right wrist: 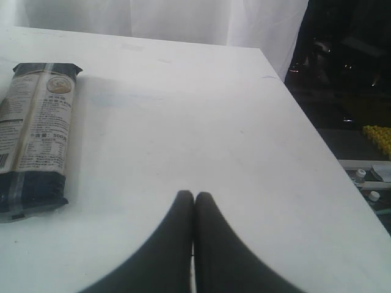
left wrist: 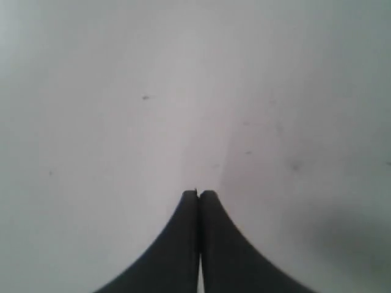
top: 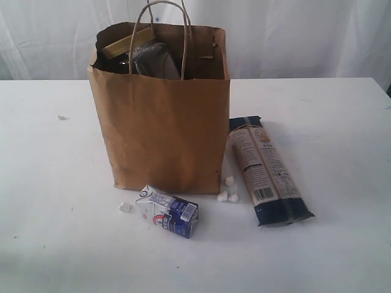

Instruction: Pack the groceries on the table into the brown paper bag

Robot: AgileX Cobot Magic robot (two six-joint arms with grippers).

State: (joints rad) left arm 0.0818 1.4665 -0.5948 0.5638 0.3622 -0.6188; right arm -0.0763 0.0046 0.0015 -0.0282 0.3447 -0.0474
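Observation:
The brown paper bag point(top: 164, 116) stands upright mid-table with its cord handles up. Inside its mouth I see a gold-lidded jar point(top: 127, 44) and a dark wrapped packet; other contents are hidden. The long dark-blue noodle packet point(top: 266, 170) point(right wrist: 35, 134) lies flat right of the bag. The small white-blue carton point(top: 168, 211) lies on its side in front of the bag. My left gripper point(left wrist: 199, 194) is shut over bare table point(left wrist: 122, 122), holding nothing. My right gripper point(right wrist: 194, 195) is shut and empty. Neither gripper shows in the exterior view.
Small white crumbs point(top: 227, 195) lie by the bag's front corner, one more point(top: 125, 207) beside the carton. The table's edge point(right wrist: 305, 122) runs close to my right gripper, with dark floor and clutter beyond. A white curtain point(top: 293, 30) hangs behind the table.

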